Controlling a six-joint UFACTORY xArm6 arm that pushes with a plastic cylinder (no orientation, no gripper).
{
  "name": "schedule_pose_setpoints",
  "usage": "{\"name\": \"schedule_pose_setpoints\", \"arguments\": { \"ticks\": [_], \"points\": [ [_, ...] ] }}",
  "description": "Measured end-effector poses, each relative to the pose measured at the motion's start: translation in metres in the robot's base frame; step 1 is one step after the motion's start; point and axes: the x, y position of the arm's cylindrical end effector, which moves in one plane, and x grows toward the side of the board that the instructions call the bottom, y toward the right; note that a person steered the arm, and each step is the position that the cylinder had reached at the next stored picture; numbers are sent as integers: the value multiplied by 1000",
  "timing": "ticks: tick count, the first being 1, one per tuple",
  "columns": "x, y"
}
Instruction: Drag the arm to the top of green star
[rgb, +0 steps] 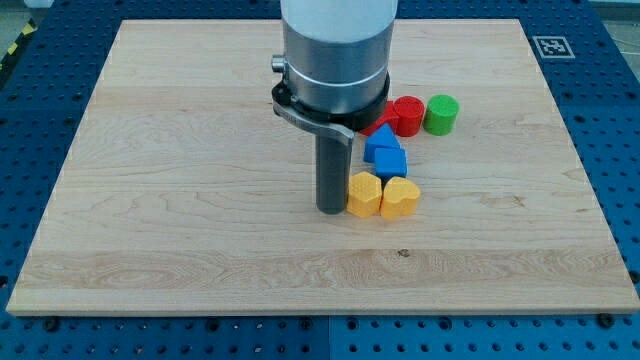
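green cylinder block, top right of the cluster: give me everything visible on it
The green cylinder is a short, round block, bright green with a matte, plastic-like look. It stands upright on the wooden board, flat top face up. It sits at the view's right end of the block cluster, right beside the red cylinder; whether the two touch cannot be told. Nothing rests on it. My tip is well away, lower and to the view's left, beside the yellow blocks.
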Motion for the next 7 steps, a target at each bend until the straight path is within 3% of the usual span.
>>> {"name": "schedule_pose_setpoints", "arguments": {
  "ticks": [3,4,6,7],
  "points": [
    [3,-36],
    [-45,-76],
    [-187,-96],
    [-238,-33]
  ]
}}
